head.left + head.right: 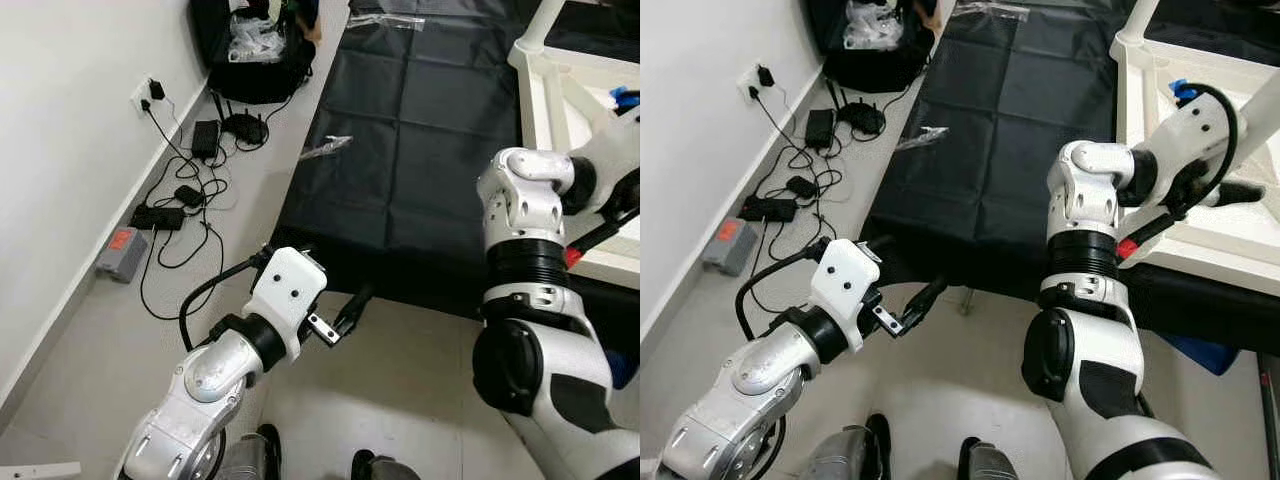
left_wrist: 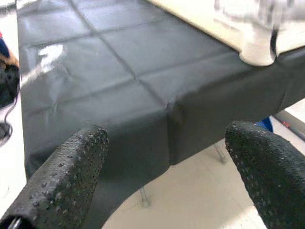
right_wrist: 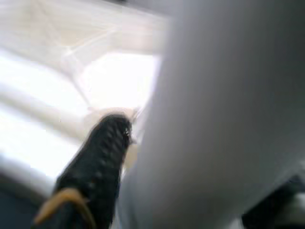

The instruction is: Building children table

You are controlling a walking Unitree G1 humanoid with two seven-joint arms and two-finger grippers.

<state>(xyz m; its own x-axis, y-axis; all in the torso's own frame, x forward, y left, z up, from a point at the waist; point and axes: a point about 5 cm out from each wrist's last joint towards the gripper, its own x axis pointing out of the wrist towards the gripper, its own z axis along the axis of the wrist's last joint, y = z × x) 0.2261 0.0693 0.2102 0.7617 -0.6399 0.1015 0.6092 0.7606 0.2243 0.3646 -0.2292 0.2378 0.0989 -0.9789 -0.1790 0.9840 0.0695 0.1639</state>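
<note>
The white children's table (image 1: 1180, 75) lies upside down on a table covered in black cloth (image 1: 420, 130), at the right. A white table leg (image 1: 1265, 105) slants up from it. My right gripper (image 1: 1248, 185) is at that leg. In the right wrist view the blurred white leg (image 3: 214, 119) lies between my two black fingers (image 3: 102, 157), which close around it. My left gripper (image 1: 350, 310) hovers low before the cloth's front edge. It is open with nothing between its pads (image 2: 76, 162).
Cables, power adapters and a router (image 1: 240, 128) lie on the floor by the left wall, beside a grey box (image 1: 122, 250). A black bag (image 1: 255, 50) stands further back. A clear plastic bag (image 1: 325, 147) rests on the cloth's left edge. Something blue (image 1: 1200, 350) sits under the table.
</note>
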